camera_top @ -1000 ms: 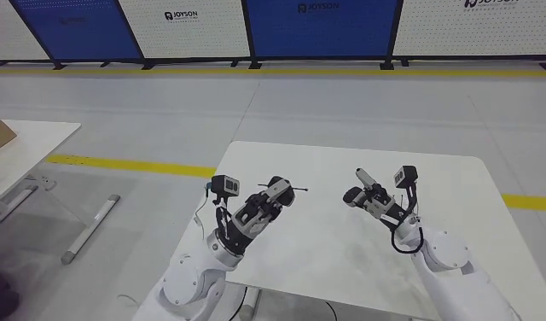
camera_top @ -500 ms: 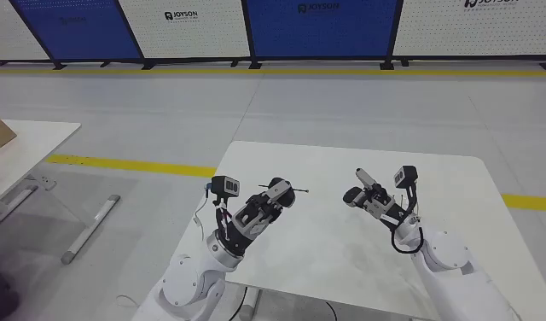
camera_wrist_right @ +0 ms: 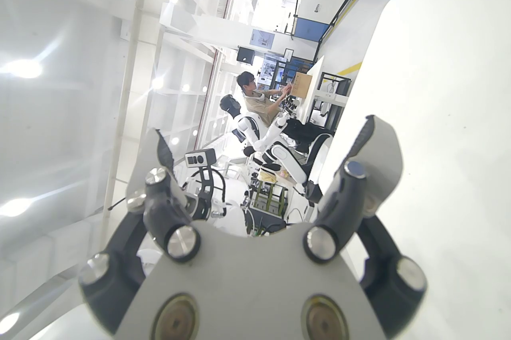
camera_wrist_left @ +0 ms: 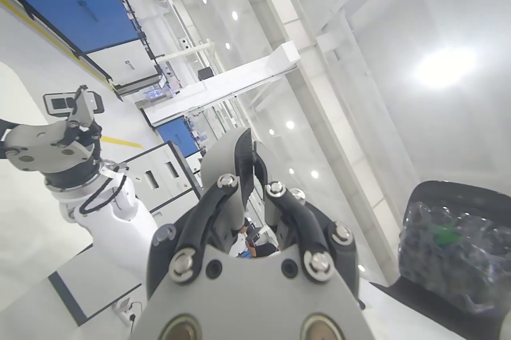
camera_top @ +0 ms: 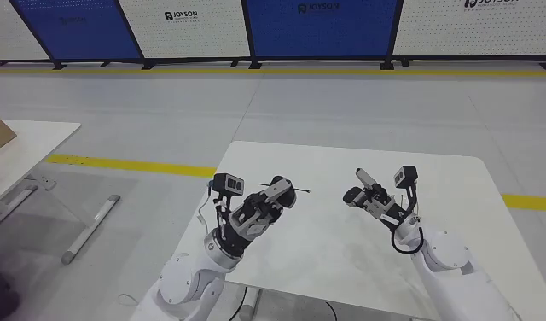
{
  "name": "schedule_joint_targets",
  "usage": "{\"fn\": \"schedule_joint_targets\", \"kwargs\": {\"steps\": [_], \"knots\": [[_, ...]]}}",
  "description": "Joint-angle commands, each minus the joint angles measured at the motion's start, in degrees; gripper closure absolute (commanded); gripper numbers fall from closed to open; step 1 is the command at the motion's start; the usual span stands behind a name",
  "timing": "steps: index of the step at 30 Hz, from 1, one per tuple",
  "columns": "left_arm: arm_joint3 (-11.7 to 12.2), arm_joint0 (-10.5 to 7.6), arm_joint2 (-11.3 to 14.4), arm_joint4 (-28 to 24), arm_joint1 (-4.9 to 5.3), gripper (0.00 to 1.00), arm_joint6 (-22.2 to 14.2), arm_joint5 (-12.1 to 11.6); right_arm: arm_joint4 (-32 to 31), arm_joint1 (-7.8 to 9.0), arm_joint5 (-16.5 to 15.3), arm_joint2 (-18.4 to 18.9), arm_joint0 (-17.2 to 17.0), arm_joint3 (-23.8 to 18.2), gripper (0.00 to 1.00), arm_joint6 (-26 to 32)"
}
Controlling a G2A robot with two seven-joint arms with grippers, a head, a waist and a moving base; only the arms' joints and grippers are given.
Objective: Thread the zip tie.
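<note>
**Left claw clamped on the zip tie, right claw open**

Your left claw (camera_top: 281, 190) hangs above the left part of the counter (camera_top: 341, 261). Its fingers (camera_wrist_left: 244, 158) are pressed together on the zip tie (camera_top: 301, 188). The tie is a thin black strip held roughly level (in the top view you can see it poking out on both sides of the claw). One end points across toward your right claw (camera_top: 353, 187). That right claw is raised over the middle of the counter and faces the left one. It is near the tie's tip but apart from it, and it grips nothing. Its fingers (camera_wrist_right: 375, 146) stand wide apart.
</note>
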Motion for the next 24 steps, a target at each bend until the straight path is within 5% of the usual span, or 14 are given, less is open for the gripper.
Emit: {"fn": "schedule_joint_targets", "kwargs": {"steps": [1, 14, 19, 24], "knots": [[0.0, -0.01, 0.0, 0.0, -0.01, 1.00, 0.0, 0.0, 0.0, 0.00, 0.0, 0.0, 0.0, 0.0, 0.00, 0.0], [6.9, -4.68, 4.1, 12.9, 0.27, 1.00, 0.2, 7.3, 0.0, 0.00, 0.0, 0.0, 0.0, 0.0, 0.00, 0.0], [8.7, -4.69, 4.3, 18.0, 0.73, 1.00, -1.7, 9.7, 0.0, 0.00, 0.0, 0.0, 0.0, 0.0, 0.00, 0.0], [8.8, -4.49, 4.2, 18.1, 0.73, 1.00, -1.0, 9.5, 0.0, 0.00, 0.0, 0.0, 0.0, 0.0, 0.00, 0.0]]}}
